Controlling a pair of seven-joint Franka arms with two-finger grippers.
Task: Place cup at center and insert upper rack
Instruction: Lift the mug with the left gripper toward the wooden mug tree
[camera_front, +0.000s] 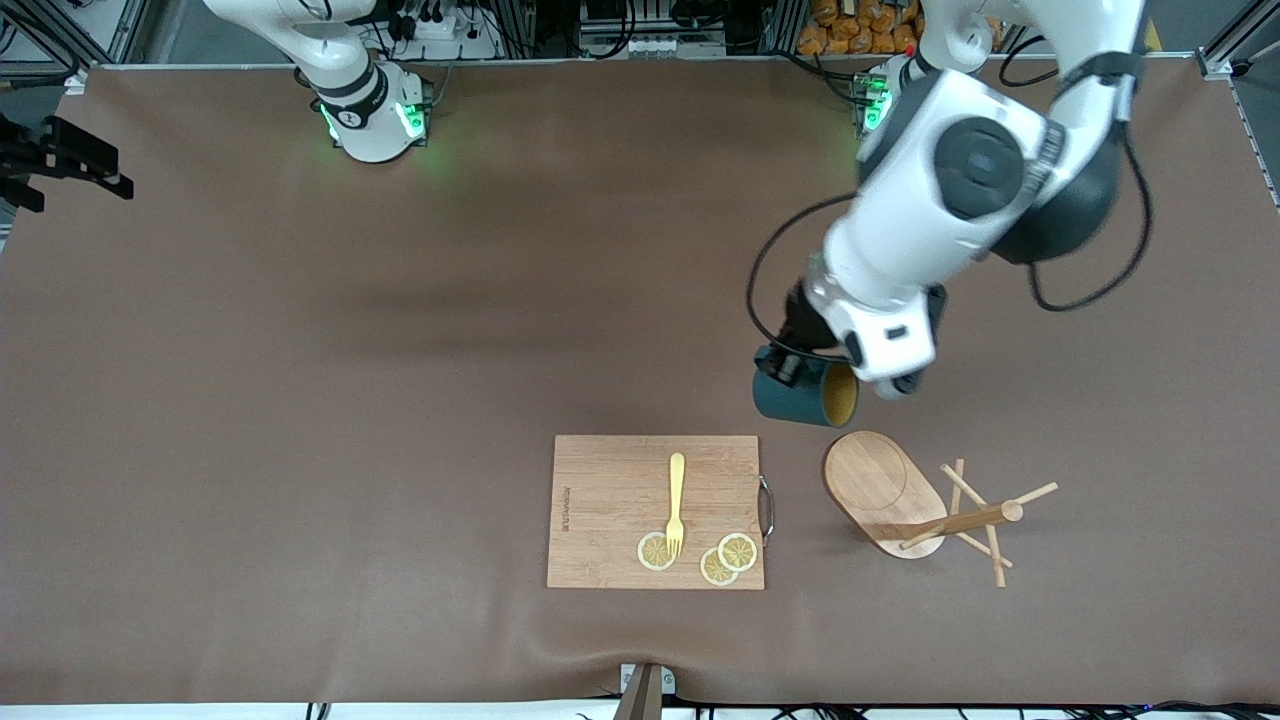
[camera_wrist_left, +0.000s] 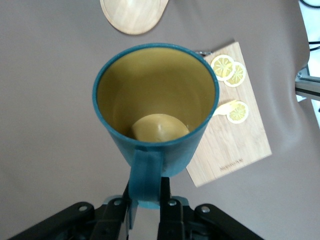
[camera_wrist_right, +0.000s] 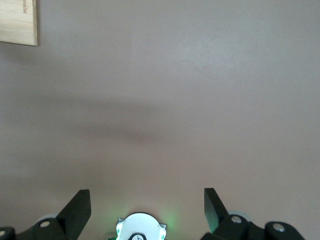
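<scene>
My left gripper (camera_front: 790, 368) is shut on the loop handle of the dark teal cup (camera_front: 805, 394) and holds it tilted in the air, over the brown table just above the rack's base. In the left wrist view the cup (camera_wrist_left: 156, 107) fills the middle, its mustard-yellow inside facing the camera, and the gripper (camera_wrist_left: 146, 192) clamps the handle. The wooden upper rack (camera_front: 905, 497) stands upright on the table beside the cutting board, toward the left arm's end; its oval base (camera_wrist_left: 134, 15) shows past the cup. My right gripper (camera_wrist_right: 147, 200) is open, up near its base.
A rectangular wooden cutting board (camera_front: 600, 510) lies near the front camera, with a yellow fork (camera_front: 676, 500) and three lemon slices (camera_front: 737, 551) on it. It also shows in the left wrist view (camera_wrist_left: 235, 145). A corner of it shows in the right wrist view (camera_wrist_right: 17, 22).
</scene>
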